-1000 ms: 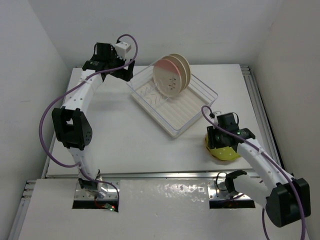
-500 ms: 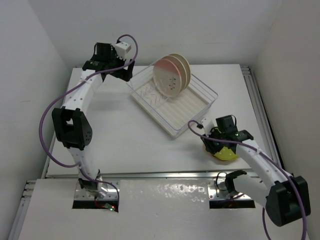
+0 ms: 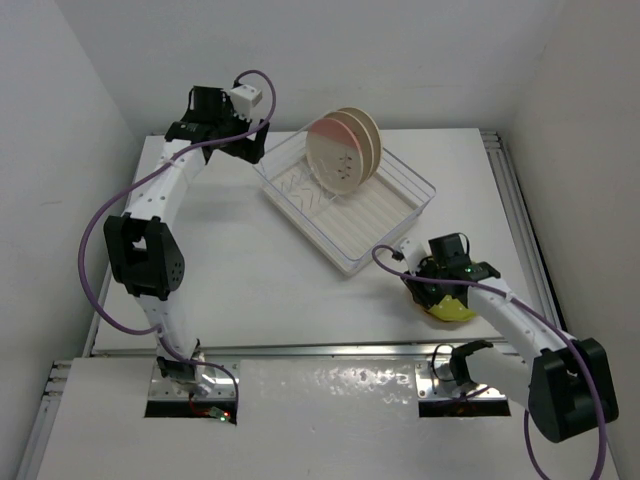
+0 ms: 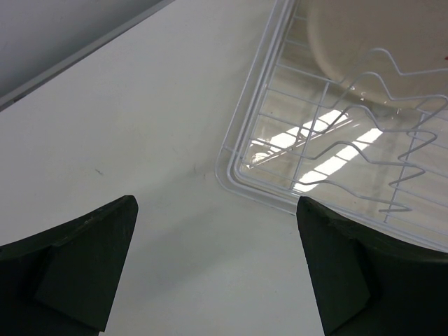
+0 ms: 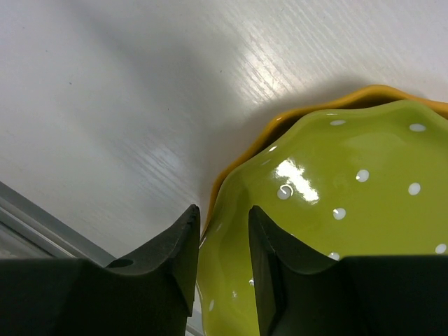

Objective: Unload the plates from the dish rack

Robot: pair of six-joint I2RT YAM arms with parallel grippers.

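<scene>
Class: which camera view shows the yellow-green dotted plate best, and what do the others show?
The right wrist view: the yellow-green plate fills much of the frame, white dots and wavy rim clear, on the orange plate. The top external view shows only a small, partly covered yellow patch. The left wrist view misses it.

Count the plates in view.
5. Pink plate and two beige plates stand in the rack; green plate lies on the orange plate on the table. Others could hide behind.
</scene>
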